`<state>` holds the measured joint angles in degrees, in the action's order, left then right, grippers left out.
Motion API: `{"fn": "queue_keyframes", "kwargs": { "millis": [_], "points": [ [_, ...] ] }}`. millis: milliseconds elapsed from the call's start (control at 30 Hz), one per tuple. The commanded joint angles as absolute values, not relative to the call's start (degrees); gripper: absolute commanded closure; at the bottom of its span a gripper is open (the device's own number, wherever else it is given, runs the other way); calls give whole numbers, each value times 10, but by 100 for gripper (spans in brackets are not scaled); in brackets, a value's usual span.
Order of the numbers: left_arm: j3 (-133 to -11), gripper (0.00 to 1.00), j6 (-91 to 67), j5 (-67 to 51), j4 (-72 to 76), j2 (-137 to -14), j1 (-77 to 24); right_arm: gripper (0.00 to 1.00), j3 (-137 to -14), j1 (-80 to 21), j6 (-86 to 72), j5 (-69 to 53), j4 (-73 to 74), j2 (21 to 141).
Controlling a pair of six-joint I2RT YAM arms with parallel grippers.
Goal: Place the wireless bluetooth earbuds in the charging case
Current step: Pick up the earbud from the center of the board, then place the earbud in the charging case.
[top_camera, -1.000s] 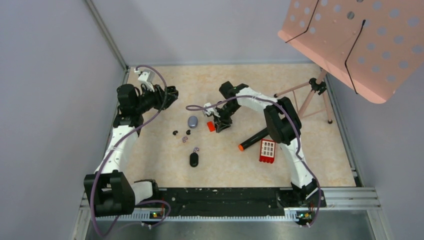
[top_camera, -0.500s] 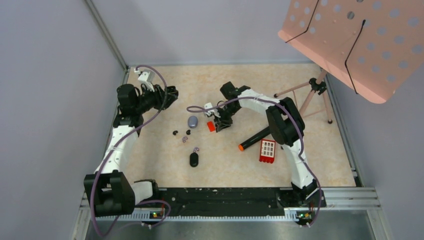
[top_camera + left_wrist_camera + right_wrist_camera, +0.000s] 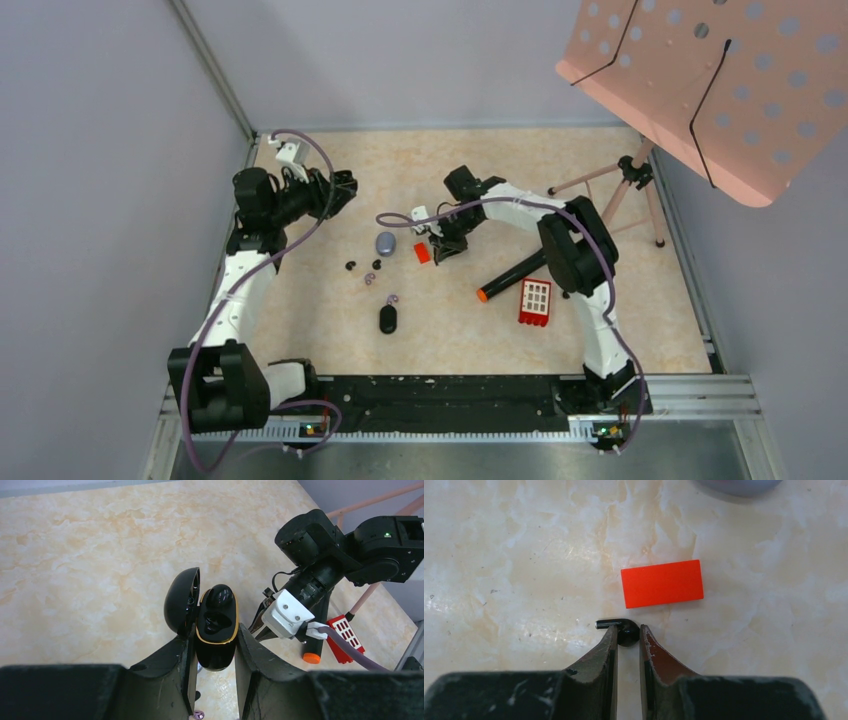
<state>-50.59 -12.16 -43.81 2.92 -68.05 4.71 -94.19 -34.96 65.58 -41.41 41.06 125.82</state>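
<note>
The left gripper is raised at the far left of the counter, its fingers pressed onto the two sides of the charging case. The case stands roughly upright with its lid swung open to the left. A glossy black lump sits in the upper well. It may be a bud already seated, though the view does not settle that.

Toward the middle, several loose earbuds lie scattered on the counter, well apart from the case.

Further right, the right gripper has its fingers drawn almost together, pinching a black earbud at the very tips. The bud's short stem pokes out to the left, and the red block lies just beyond it without touching. Whether the bud is off the counter I cannot tell.

The bud looks almost weightless, hard-shelled and smooth. It is rounded enough that it would probably squirt out or roll under an uneven squeeze. The sound grip is across the fat body, as shown, with the stem left free to lead into its well. Seating it will need orientation more than force. The case is stiff, glossy and likely slippery too, so the flat sides are the right place to clamp it.
</note>
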Motion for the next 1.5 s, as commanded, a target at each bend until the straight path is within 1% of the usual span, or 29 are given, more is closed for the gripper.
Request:
{"fn": "queue_keyframes", "kwargs": {
  "millis": [0, 100, 267, 433, 567, 700, 833, 1000, 1167, 1467],
  "points": [
    [-504, 100, -132, -477, 91, -697, 49, 95, -892, -347, 600, -396, 338, 1196],
    [-503, 100, -147, -478, 109, -706, 48, 100, -855, -346, 555, -388, 271, 1149],
    [-496, 100, -158, -477, 129, -713, 31, 100, -806, -345, 464, -359, 167, 1041],
    [-494, 100, -163, -483, 158, -719, -16, 100, -762, -348, 385, -311, 31, 910],
    [-489, 100, -168, -490, 196, -715, -68, 100, -739, -368, 368, -248, -73, 823],
    [-489, 100, -189, -515, 246, -711, -99, 100, -715, -403, 406, -211, -146, 773],
    [-500, 100, -206, -550, 279, -709, -116, 100, -680, -442, 470, -190, -190, 747],
    [-504, 100, -182, -580, 288, -696, -128, 100, -659, -476, 526, -179, -205, 745],
    [-505, 100, -138, -588, 258, -680, -139, 100, -648, -489, 575, -171, -218, 752],
    [-508, 100, -106, -576, 237, -660, -159, 100, -651, -496, 601, -195, -192, 760]
  ]
}}
